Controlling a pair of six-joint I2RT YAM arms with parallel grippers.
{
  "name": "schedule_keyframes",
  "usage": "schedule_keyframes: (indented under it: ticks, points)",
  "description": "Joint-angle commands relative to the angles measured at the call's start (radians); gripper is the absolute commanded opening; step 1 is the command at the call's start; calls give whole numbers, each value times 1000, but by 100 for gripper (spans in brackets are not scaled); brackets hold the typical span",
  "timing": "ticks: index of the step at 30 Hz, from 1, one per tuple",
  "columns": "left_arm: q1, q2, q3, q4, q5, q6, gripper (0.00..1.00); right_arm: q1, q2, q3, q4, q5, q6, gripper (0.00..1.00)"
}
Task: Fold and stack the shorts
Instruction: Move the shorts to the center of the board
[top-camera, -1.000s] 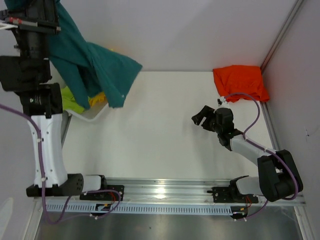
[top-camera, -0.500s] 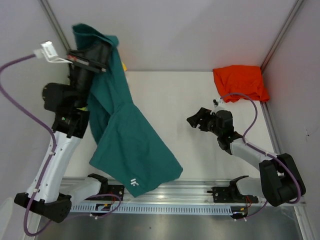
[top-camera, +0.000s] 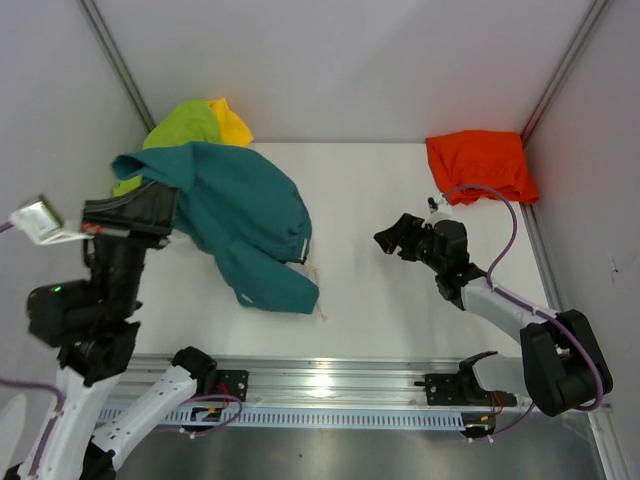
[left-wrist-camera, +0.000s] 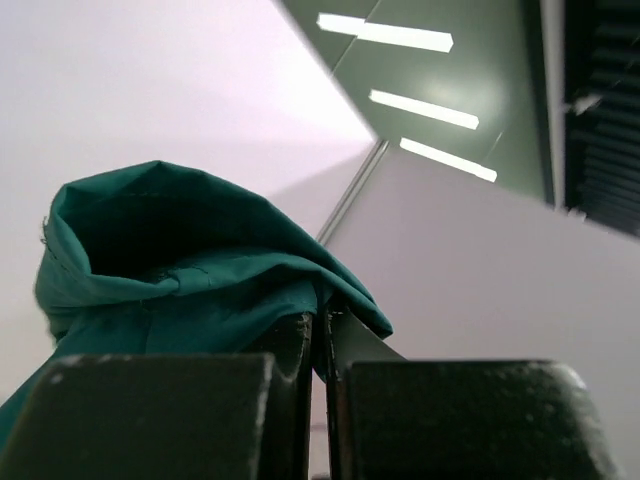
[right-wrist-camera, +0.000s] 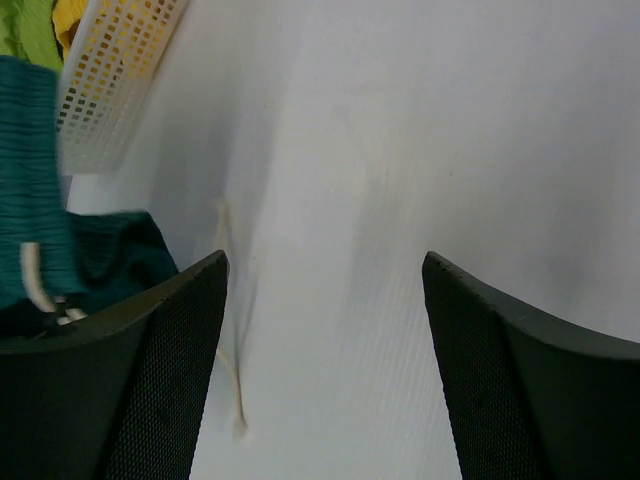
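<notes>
Here the teal shorts (top-camera: 250, 225) hang in the air from the left gripper over the left half of the white table (top-camera: 390, 310). Their upper edge is lifted and draped over the left gripper (top-camera: 135, 212). The left wrist view shows that gripper's jaws pressed together on a fold of the teal cloth (left-wrist-camera: 180, 270), which bunches up above the fingertips. The lower end of the garment hangs above the table, and a pale drawstring (top-camera: 318, 300) trails from it. Behind the teal shorts, in the far left corner, sit the lime green shorts (top-camera: 185, 125) and the yellow shorts (top-camera: 232, 125), touching one another. In the right wrist view they show inside a white perforated basket (right-wrist-camera: 115, 75). The orange shorts (top-camera: 478, 165) lie bunched in the far right corner, well apart from the rest. The right gripper (top-camera: 392, 237) hangs low over the table right of centre, pointing toward the teal shorts. Its jaws stand wide apart with nothing between them.
</notes>
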Motion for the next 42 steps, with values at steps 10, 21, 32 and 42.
schedule_keyframes:
  ticks: [10,21,32,42]
  points:
    - [-4,-58,300,-226,-123,137,0,7,-22,-7,44,12,-32,79]
    - [-6,38,-74,71,69,-81,0,7,-30,-3,32,21,-39,80]
    - [-205,509,-246,486,-37,-128,0,-21,-65,-20,21,39,-29,80]
    - [-259,858,259,138,223,-27,99,-47,-111,-57,49,27,-10,80]
